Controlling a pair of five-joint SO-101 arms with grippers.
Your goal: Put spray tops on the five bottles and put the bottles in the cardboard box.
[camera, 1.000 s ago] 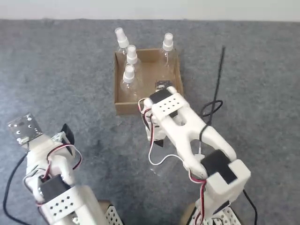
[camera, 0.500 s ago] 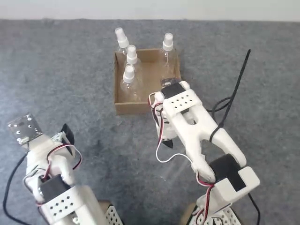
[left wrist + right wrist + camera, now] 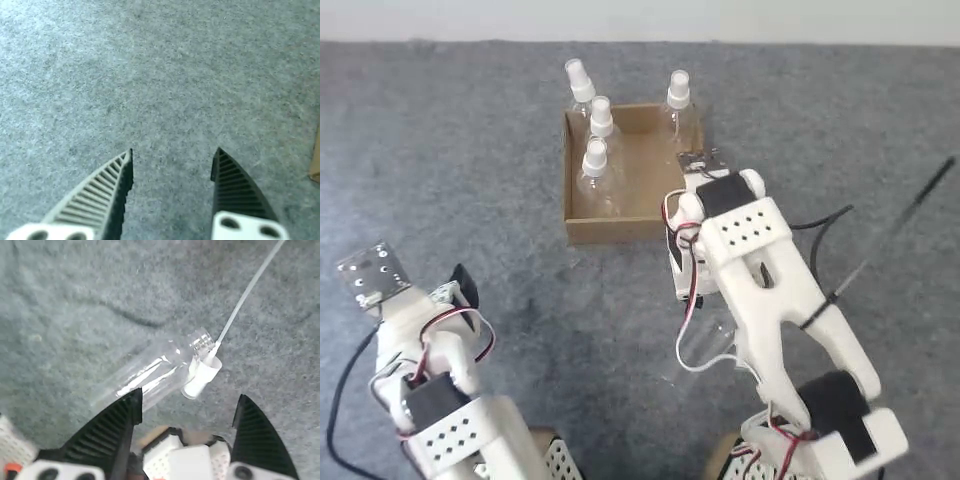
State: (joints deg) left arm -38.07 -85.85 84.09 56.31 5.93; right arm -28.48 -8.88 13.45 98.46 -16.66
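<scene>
A clear bottle (image 3: 145, 374) without a top lies on its side on the grey carpet. A white spray top (image 3: 201, 376) lies at its open neck, its thin tube (image 3: 247, 292) stretching away. My right gripper (image 3: 190, 396) hangs open just above both, one finger on each side, touching neither. In the high view the right arm (image 3: 750, 250) stretches out beside the cardboard box (image 3: 582, 228). Several capped bottles (image 3: 593, 168) stand upright at the box, mostly along its left side and back. My left gripper (image 3: 172, 160) is open over bare carpet at the near left, holding nothing.
Grey carpet covers the whole table. A black cable (image 3: 900, 225) runs off to the right of the right arm, and a white wire (image 3: 695, 350) loops below it. An edge of the box (image 3: 316, 162) shows in the left wrist view.
The right arm has swung to the right, from the box's front edge to a spot beside its right wall. The left arm has kept still.
</scene>
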